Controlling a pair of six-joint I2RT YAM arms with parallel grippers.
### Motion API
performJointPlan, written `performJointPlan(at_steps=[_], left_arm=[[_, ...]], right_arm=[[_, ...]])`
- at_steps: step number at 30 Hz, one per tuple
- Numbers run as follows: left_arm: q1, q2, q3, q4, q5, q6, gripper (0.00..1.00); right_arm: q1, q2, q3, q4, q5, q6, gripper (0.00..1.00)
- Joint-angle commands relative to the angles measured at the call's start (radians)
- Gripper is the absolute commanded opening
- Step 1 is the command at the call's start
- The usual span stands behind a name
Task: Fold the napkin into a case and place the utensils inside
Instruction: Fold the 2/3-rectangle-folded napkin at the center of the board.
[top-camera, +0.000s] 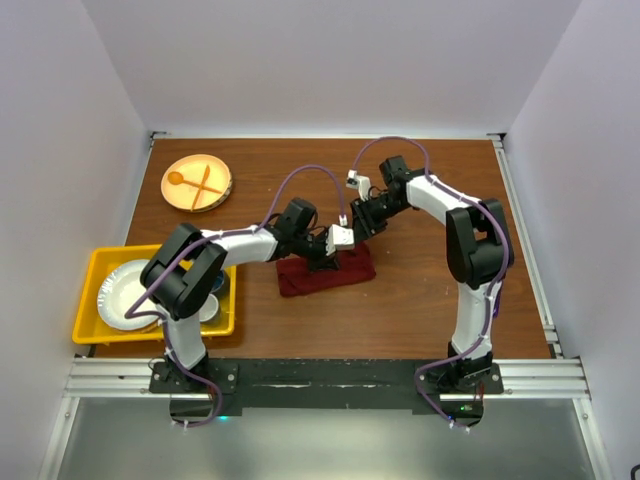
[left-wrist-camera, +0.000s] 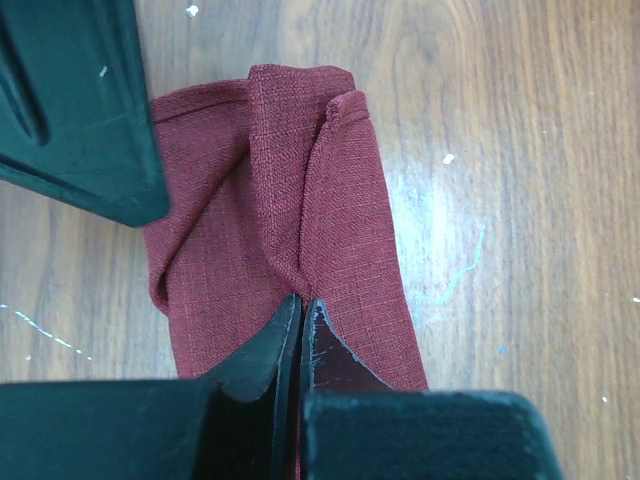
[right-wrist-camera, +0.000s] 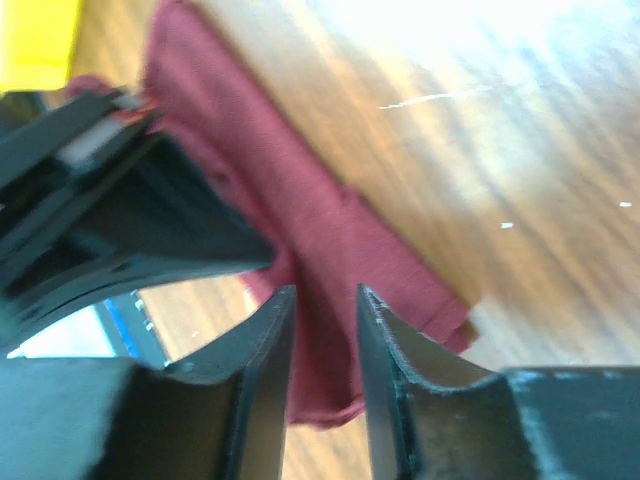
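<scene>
Overhead view: even, diffuse light from above. The white walls are bright with no hard glare, and the arms throw only faint, soft-edged shadows on the counter (top-camera: 420, 310). Focus is adequate across the frame.

Left wrist view: sharp. The weave of the napkin (left-wrist-camera: 300, 230) is legible. A pale glare patch lies on the wood just right of it. The near jaws are dark and slightly soft.

Right wrist view: blurred throughout. The upper right of the counter is blown out to white, and the napkin and jaws are smeared.

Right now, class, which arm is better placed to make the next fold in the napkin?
Probably left: the left claw is shut on the napkin, while the right claw hangs open, gripping nothing.
</scene>
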Motion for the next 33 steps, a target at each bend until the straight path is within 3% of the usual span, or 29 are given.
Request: performJointPlan(at_steps=[1,7,19,28,33], left_arm=[[0.013,-0.006,0.039,-0.031,0.042,0.000,0.00],[0.041,0.003,0.077,-0.058,0.062,-0.057,0.00],[0.091,0.098,0.117,-0.084,0.059,-0.129,0.00],[0.090,0.107,0.091,-0.067,0.056,-0.129,0.00],[0.090,0.105,0.080,-0.057,0.060,-0.132,0.00]], right_arm=[[0.009,0.036,-0.045,0.086,0.093,0.044,0.31],[0.014,0.055,-0.087,0.078,0.171,-0.040,0.23],[0.014,0.055,-0.072,0.064,0.171,-0.081,0.23],[-0.044,-0.028,-0.007,0.020,0.050,0.040,0.40],[-0.074,-0.062,-0.006,-0.003,-0.020,0.038,0.56]])
